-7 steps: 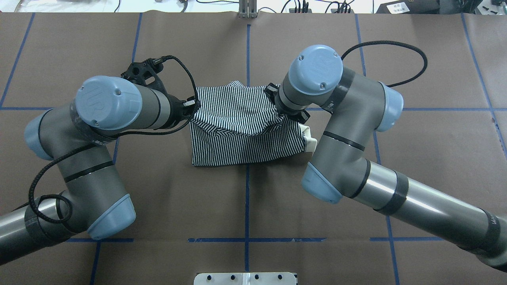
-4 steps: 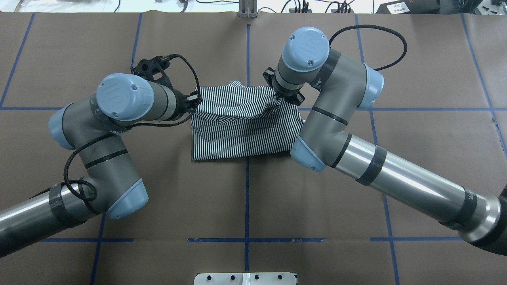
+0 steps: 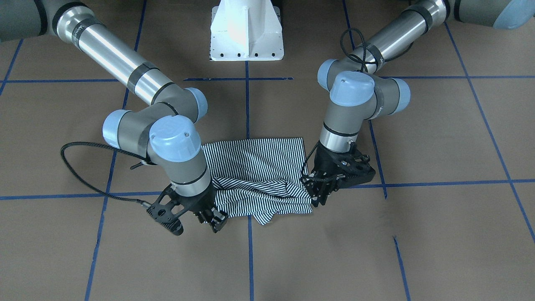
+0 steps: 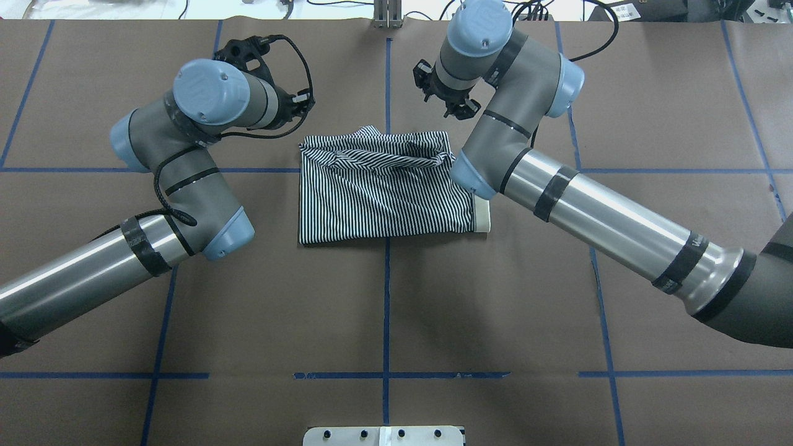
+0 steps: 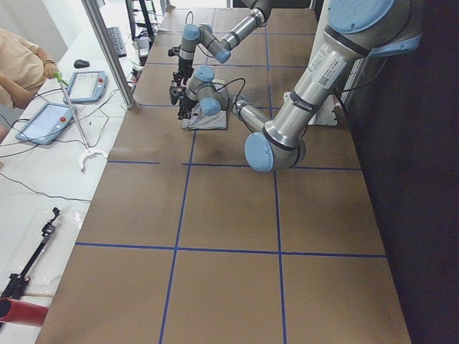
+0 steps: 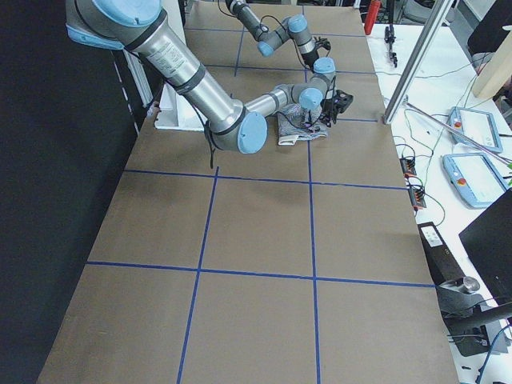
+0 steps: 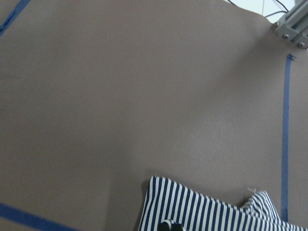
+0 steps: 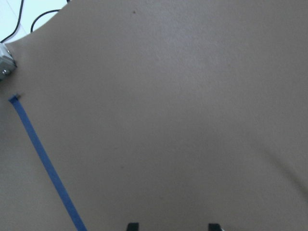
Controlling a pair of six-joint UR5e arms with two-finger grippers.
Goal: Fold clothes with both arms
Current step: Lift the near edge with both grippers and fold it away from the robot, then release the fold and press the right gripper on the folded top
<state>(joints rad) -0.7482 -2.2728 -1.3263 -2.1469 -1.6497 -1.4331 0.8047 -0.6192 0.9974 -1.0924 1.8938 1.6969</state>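
Shirt (image 4: 381,186) folded flat on table (image 4: 384,310). Overhead: right gripper (image 4: 447,102) at shirt's 1 o'clock; fingers (image 8: 132,226) spread, shown only by wrist view. Left gripper (image 3: 319,195) at 11; spread or pressed together, cannot tell.

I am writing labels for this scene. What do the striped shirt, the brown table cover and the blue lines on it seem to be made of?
Striped shirt: soft matte cloth, likely a knit; it creases and bunches at its far edge.
Table cover: matte brown paper or thin board, perhaps; flat, no gloss.
Blue lines: probably adhesive tape; strips with cut ends and gaps.
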